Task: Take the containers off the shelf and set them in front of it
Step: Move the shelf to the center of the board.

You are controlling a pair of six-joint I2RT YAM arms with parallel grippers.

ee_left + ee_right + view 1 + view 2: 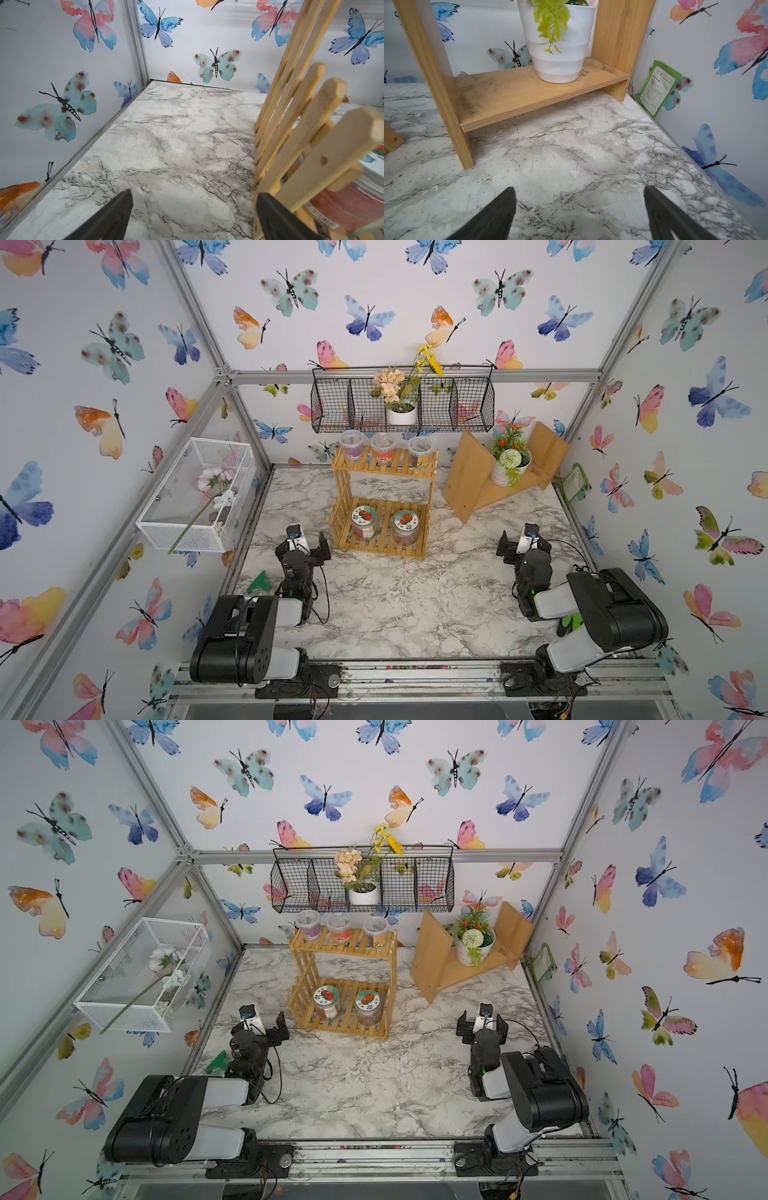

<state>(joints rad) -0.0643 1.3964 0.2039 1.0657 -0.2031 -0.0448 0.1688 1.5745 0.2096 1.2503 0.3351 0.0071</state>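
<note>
Marble worktop (395, 605), slatted shelf (384, 467) holding three cups (382, 448) above two jars (364, 522), left claw (194, 199) open beside it, right claw (579, 193) open well apart.

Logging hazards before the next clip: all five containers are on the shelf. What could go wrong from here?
The left gripper sits right beside the side slats of the wooden shelf; swinging inward could shove it. The two jars stand under its top tier; lifting straight up may catch it. The three cups appear close under the black wire basket; a high lift might strike it.
</note>
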